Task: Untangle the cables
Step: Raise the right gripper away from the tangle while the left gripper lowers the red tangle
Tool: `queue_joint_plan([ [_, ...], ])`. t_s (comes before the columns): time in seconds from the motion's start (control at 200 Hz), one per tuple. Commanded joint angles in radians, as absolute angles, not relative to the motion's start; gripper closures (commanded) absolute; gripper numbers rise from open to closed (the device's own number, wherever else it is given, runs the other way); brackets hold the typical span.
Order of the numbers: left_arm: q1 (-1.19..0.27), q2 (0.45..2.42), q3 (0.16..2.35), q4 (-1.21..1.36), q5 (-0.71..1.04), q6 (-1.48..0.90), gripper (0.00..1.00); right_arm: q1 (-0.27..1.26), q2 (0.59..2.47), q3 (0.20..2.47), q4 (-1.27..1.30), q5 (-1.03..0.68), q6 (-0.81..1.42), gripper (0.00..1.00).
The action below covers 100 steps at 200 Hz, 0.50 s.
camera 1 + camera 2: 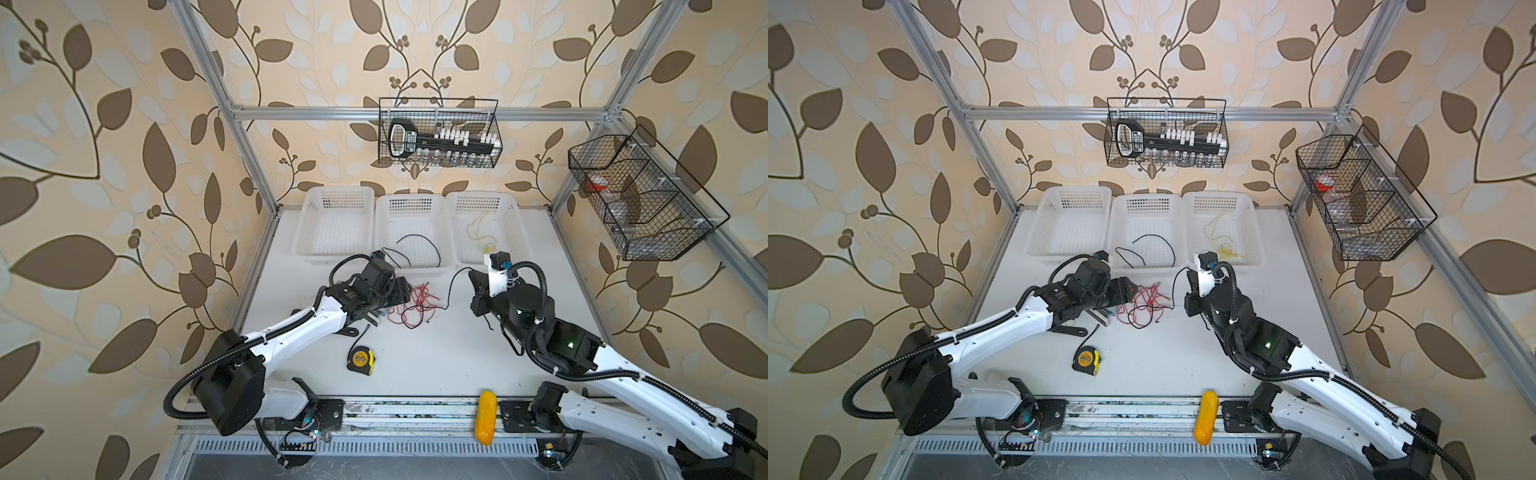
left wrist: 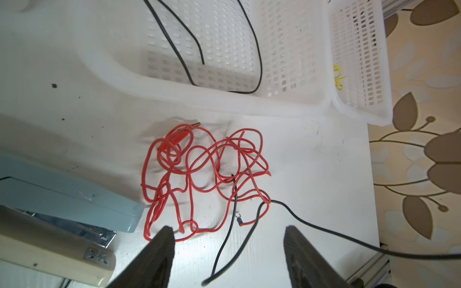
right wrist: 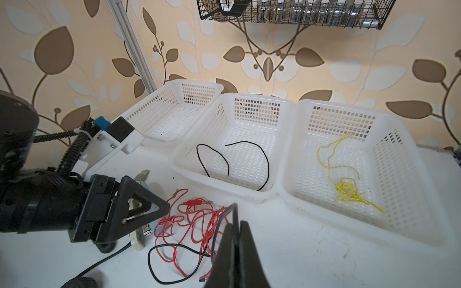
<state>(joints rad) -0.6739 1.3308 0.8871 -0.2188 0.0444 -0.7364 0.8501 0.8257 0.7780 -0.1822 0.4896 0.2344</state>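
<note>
Left claw (image 2: 228, 230) hangs wide open and empty over the tangled thin red cables (image 2: 199, 174) on the white counter (image 2: 319, 154). Right claw (image 3: 237, 224) is pinched shut on the thin black cable (image 2: 306, 223). Best to pin the reds and draw black out slowly!

In a top view, my left gripper (image 1: 1130, 291) lies low at the left edge of the red cable tangle (image 1: 1144, 305) on the white table (image 1: 1163, 357); its jaw spread is not legible here. A black cable (image 1: 1174, 291) arcs up from the tangle to the tip of my right gripper (image 1: 1190, 275). Behind stand three white baskets: the left basket (image 1: 1034, 241), the middle basket (image 1: 1144, 271) holding a second black cable (image 1: 1156, 235), and the right basket (image 1: 1255, 237) holding a yellow cable (image 1: 1223, 249). A yellow tape measure (image 1: 1087, 360) lies nearer me, apart from the tangle.
</note>
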Motion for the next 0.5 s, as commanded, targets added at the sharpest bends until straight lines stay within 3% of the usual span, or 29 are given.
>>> queue_joint_plan([
  [0.0,-0.689,1.348,0.876,-0.189,0.104,-0.686,0.29,0.843,0.83,0.8,-0.159,0.485,0.223,1.0],
  [0.495,-0.786,1.405,0.913,-0.153,0.048,-0.588,0.3,0.821,0.855,0.854,-0.189,0.367,0.224,1.0],
])
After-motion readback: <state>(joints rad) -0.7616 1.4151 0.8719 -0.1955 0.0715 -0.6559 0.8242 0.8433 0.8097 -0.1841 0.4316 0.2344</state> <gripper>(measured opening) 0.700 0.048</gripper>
